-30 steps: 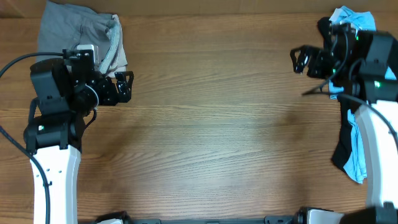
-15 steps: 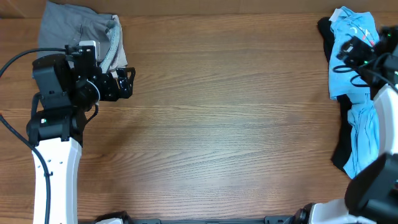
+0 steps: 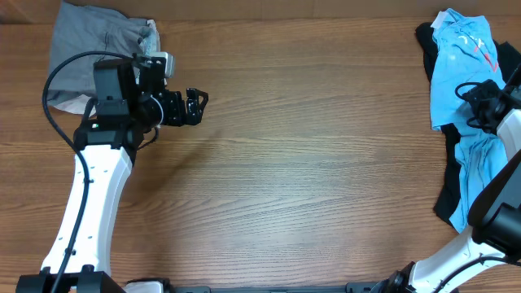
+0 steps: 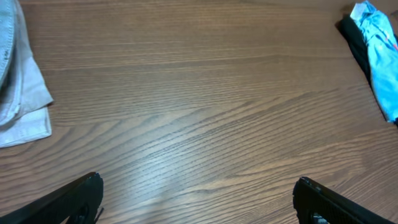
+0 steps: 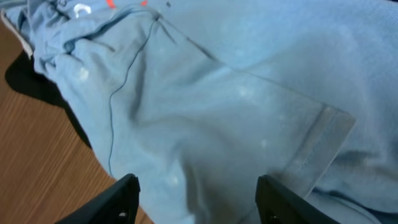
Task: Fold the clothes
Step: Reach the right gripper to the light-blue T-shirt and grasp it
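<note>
The clothes lie in two heaps. A light blue T-shirt [image 3: 457,65] with red and white lettering sprawls at the table's right edge over a black garment [image 3: 445,203]. My right gripper [image 3: 477,103] hovers just above the shirt's middle; in the right wrist view its fingers [image 5: 124,193] stand apart with a ridge of the blue T-shirt [image 5: 236,87] between them, so this gripper [image 5: 198,186] is open. My left gripper [image 3: 195,104] hovers over bare wood at the left, wide open [image 4: 198,186], nothing between its fingers.
A grey and beige pile [image 3: 94,41] sits at the back left corner, its pale edge [image 4: 22,106] at the left of the left wrist view. Bare wooden tabletop [image 3: 309,163] spans the middle. The black garment [image 5: 28,78] peeks from under the shirt.
The right arm swung from the table's right side down toward the blue T-shirt and its jaws narrowed. The left arm reached rightward, away from the grey pile, gripper still wide open.
</note>
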